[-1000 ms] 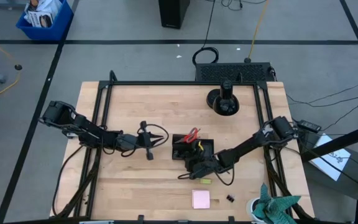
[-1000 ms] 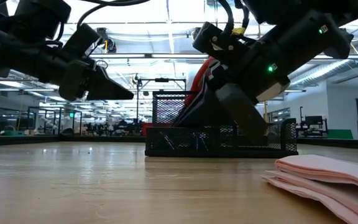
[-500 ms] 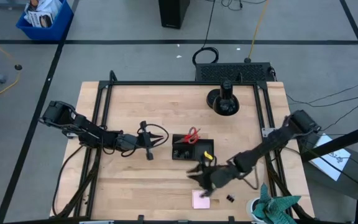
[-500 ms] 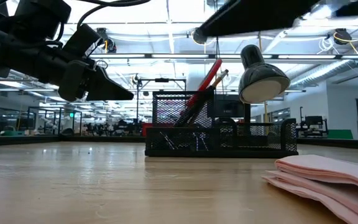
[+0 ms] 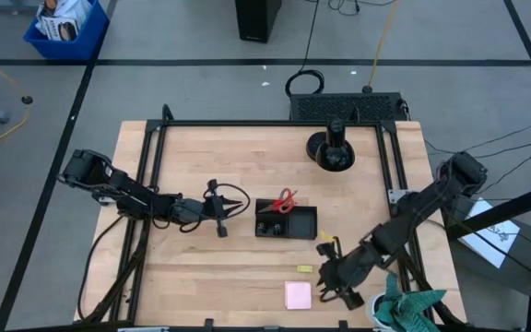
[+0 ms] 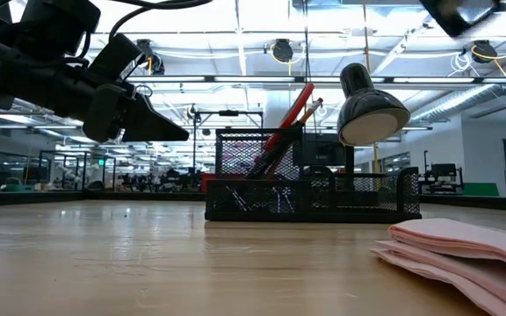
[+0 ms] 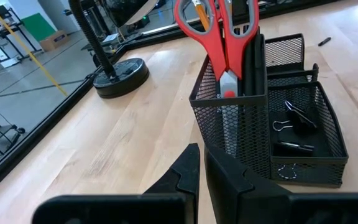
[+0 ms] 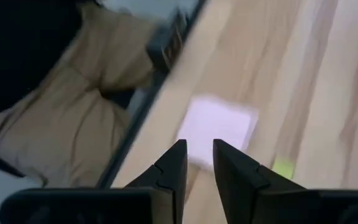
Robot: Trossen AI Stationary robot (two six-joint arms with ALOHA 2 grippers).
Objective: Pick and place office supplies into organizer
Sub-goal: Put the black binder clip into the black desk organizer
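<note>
The black mesh organizer (image 5: 286, 221) (image 6: 310, 197) (image 7: 272, 124) stands mid-table. Red-handled scissors (image 5: 287, 198) (image 7: 219, 37) and an orange pencil (image 6: 310, 107) stand upright in its tall cup, and black binder clips (image 7: 294, 118) lie in its low tray. The pink sticky-note pad (image 5: 298, 295) (image 8: 219, 127) and the yellow-green eraser (image 5: 304, 268) (image 8: 283, 167) lie flat near the table's near edge. My right gripper (image 5: 332, 277) (image 8: 199, 149) hovers just right of them, empty, with its fingers a narrow gap apart. My left gripper (image 5: 221, 227) (image 7: 201, 155) waits left of the organizer, shut and empty.
A round black stand (image 5: 332, 152) (image 7: 120, 71) sits at the far side of the table. A teal-green cloth (image 5: 404, 309) lies at the near right corner, close to my right arm. Bare wood lies between my left gripper and the near edge.
My right gripper has drawn away from the organizer toward the table's near right. It has risen out of the low view and now hangs beside the sticky-note pad and eraser. The organizer, scissors and pencil stand as before, now uncovered.
</note>
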